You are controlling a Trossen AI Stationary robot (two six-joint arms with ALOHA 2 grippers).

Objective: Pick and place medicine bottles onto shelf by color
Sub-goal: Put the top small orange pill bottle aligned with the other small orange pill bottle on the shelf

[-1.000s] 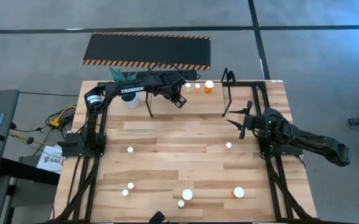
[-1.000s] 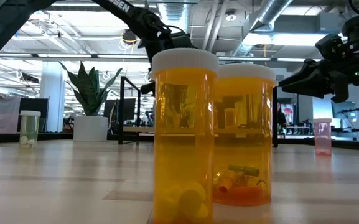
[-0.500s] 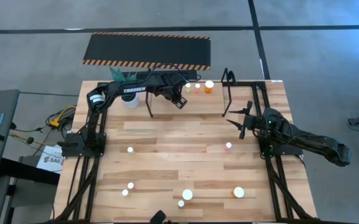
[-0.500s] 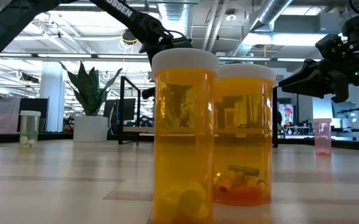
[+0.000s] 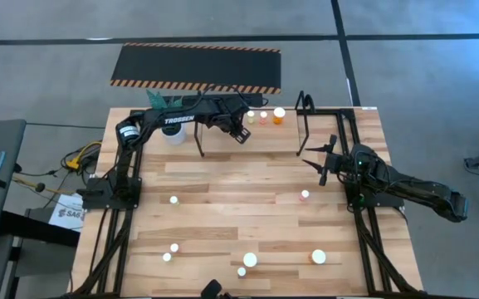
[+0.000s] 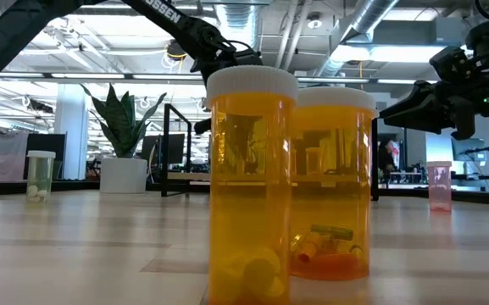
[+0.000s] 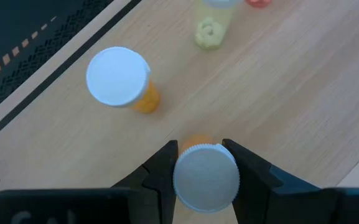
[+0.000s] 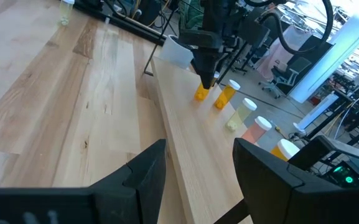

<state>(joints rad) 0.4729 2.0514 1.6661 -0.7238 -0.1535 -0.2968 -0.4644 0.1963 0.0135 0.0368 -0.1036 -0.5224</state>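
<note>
The left pincer (image 7: 205, 163) reaches over the shelf (image 5: 305, 124) at the far edge of the desk (image 5: 222, 199), its two fingers (image 7: 162, 169) pressed against either side of a small orange medicine bottle (image 7: 206, 178), gripping it just under the white cap. The bottle stands on the shelf's wooden top, at the end of a row with another orange bottle (image 7: 120, 81), a yellowish one (image 7: 211, 28) and a reddish one beyond. The right pincer (image 8: 195, 165) waits above the desk's right side, fingers spread apart and holding nothing. More bottles stand scattered across the near half of the desk, two large orange ones (image 6: 251, 186) closest to the low camera.
</note>
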